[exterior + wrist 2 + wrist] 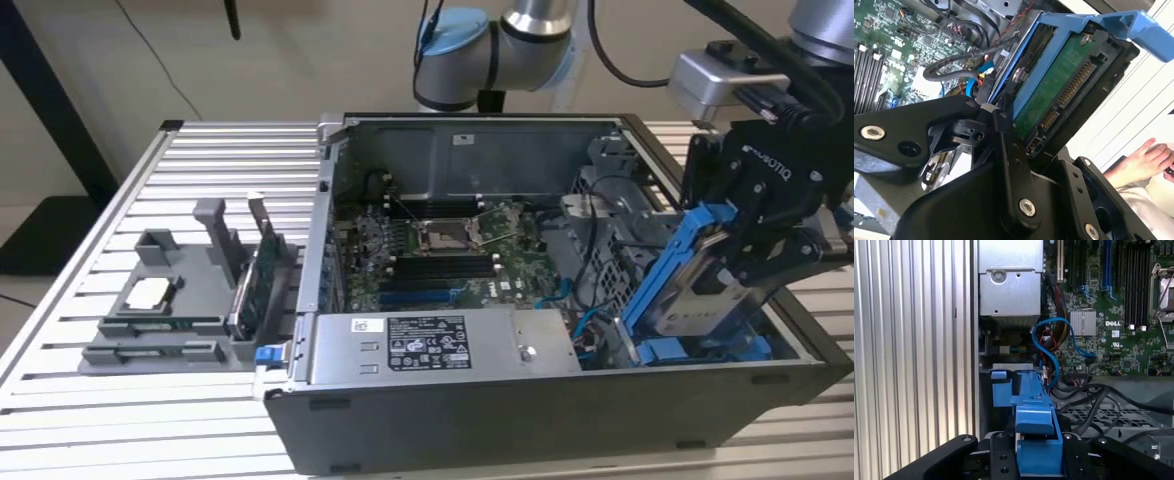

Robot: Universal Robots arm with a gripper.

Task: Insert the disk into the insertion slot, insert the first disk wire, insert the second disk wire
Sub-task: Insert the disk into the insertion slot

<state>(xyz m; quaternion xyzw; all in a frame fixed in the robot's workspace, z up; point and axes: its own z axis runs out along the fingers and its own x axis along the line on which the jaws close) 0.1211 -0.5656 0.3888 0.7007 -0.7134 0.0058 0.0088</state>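
— Holding anything?
— Yes. The gripper (754,262) is clamped on the disk (697,300), which is tilted at one o'clock in the exterior view.
— Seated?
— Its lower end seems to reach the insertion slot (701,352), but I can't tell whether it touches.
— Obstacles?
— A blue cable (587,300) at nine o'clock from the disk, with black cables (1094,400) near.
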